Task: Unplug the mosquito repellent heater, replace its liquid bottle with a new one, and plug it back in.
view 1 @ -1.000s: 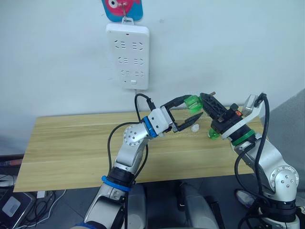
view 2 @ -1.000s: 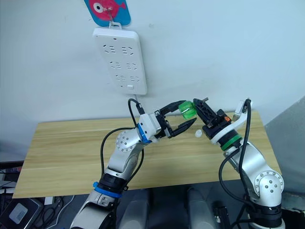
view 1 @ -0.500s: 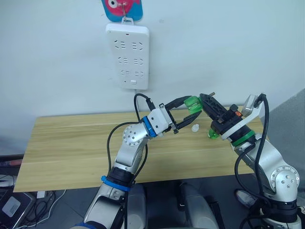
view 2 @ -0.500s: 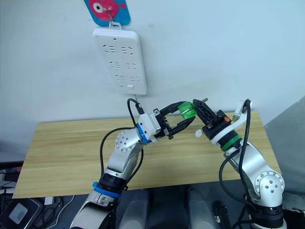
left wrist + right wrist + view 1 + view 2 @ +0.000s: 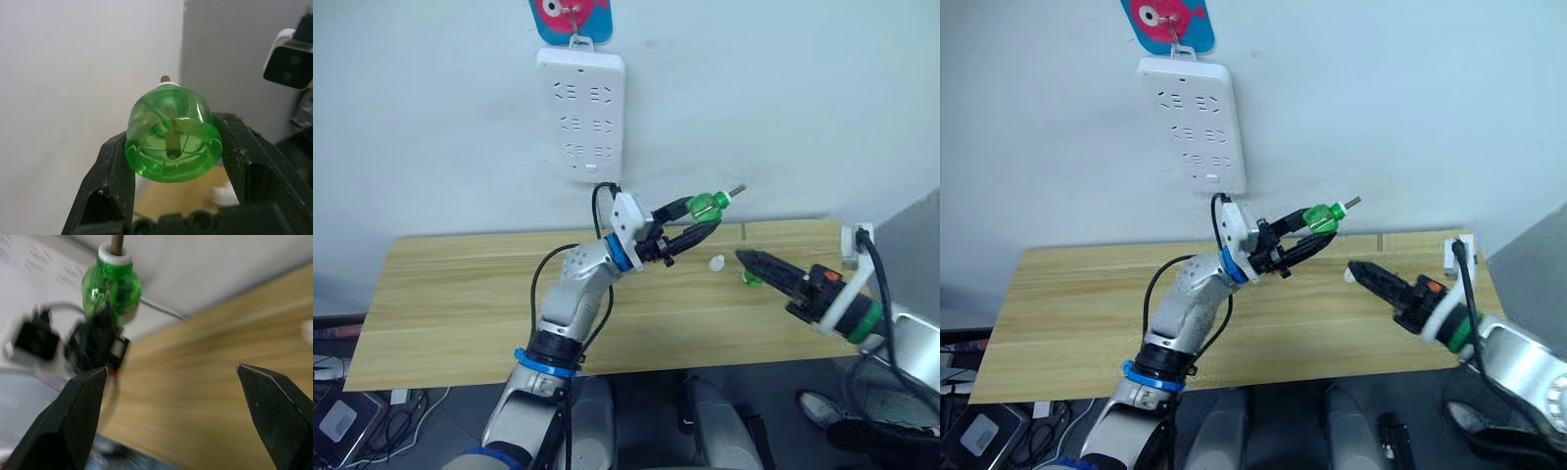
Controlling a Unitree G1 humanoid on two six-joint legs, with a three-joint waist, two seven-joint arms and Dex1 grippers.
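Observation:
A green liquid bottle (image 5: 708,206) with a white neck and a brown wick hangs above the table's far middle. My left gripper (image 5: 703,216) is shut on its body, with the wick end pointing right. From the left wrist, the bottle's round base (image 5: 171,139) sits between both black fingers. My right gripper (image 5: 171,369) stands wide open and holds nothing. It is high over the table (image 5: 460,294), to the right of the bottle and apart from it. Another green bottle (image 5: 750,279) stands half hidden behind it. The mosquito repellent heater is out of view.
A long white power strip (image 5: 579,116) hangs on the wall above the table, under a fish-shaped hook (image 5: 570,14). A small white cap (image 5: 716,262) lies on the table between the two grippers. The left half of the tabletop is bare wood.
My right gripper has opened, let go of the bottle's neck end and pulled back to the right and down. The left gripper has kept the bottle at about the same height, wick now exposed.

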